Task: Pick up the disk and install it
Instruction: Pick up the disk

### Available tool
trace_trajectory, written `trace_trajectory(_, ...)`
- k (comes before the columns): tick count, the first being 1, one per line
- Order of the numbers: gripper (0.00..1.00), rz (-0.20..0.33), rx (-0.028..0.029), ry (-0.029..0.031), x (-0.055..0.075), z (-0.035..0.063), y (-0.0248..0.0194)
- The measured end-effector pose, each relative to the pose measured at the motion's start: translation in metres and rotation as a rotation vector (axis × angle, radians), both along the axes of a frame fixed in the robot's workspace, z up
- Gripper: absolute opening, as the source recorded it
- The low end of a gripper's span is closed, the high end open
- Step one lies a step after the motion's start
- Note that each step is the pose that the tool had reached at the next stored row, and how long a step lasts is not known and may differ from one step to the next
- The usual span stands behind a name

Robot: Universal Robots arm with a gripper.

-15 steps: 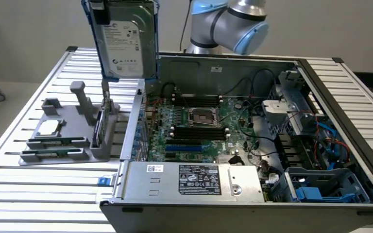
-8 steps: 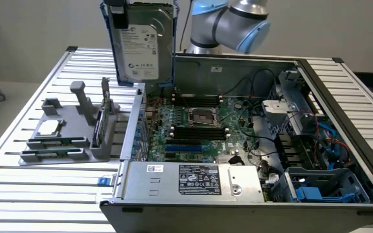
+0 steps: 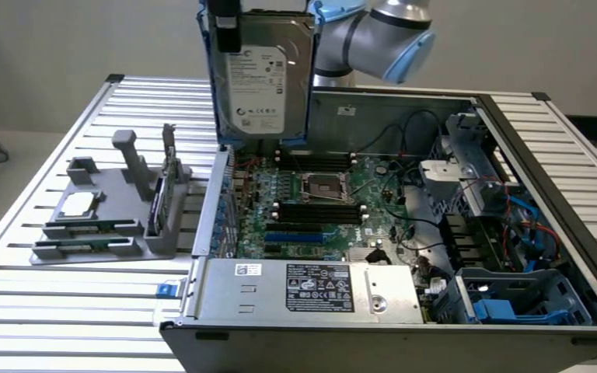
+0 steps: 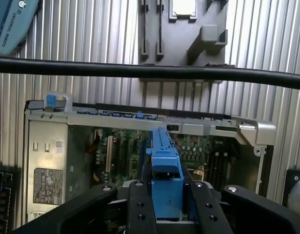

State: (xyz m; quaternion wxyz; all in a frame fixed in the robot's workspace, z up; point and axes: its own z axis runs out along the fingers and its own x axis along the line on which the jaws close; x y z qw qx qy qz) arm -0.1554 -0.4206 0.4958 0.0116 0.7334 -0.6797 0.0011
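Gripper point(image 4: 170, 208) jaws are clamped on the disk point(image 3: 262, 78), one black finger point(image 4: 140, 207) pressing each side of its blue carrier rail at the upper short end. The robot arm point(image 3: 382, 39) holds it in the air above the far part of the open computer case point(image 3: 547, 194), towards the exterior view's left, and it touches nothing below.

The disk hangs upright with its long axis vertical. Its white label faces the near side of the scene and its lower short edge points down towards the far edge of the motherboard point(image 3: 319, 202). In the wrist view the blue rail runs straight away from the fingers towards the case.

I judge the disk stiff and dense, fairly heavy for its size. Its bare metal faces look smooth enough to slip, and the mechanism inside would not take a knock well. The plastic rails probably flex a little, so a grip across the thin body near one short end, as it is taken now, seems sound. That leaves the long sides and the lower end free.

A blue-fitted bay point(image 3: 506, 307) sits at the case's near corner on the exterior view's right, well apart from the disk. A grey parts holder point(image 3: 102, 225) stands on the slatted table point(image 3: 71, 311) at the exterior view's left.
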Motion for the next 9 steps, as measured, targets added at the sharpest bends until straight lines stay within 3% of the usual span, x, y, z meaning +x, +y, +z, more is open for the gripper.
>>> trace_trajectory(9, 0.33, 0.000, 0.0001, 0.0000, 0.041, -0.0001, -0.0139)
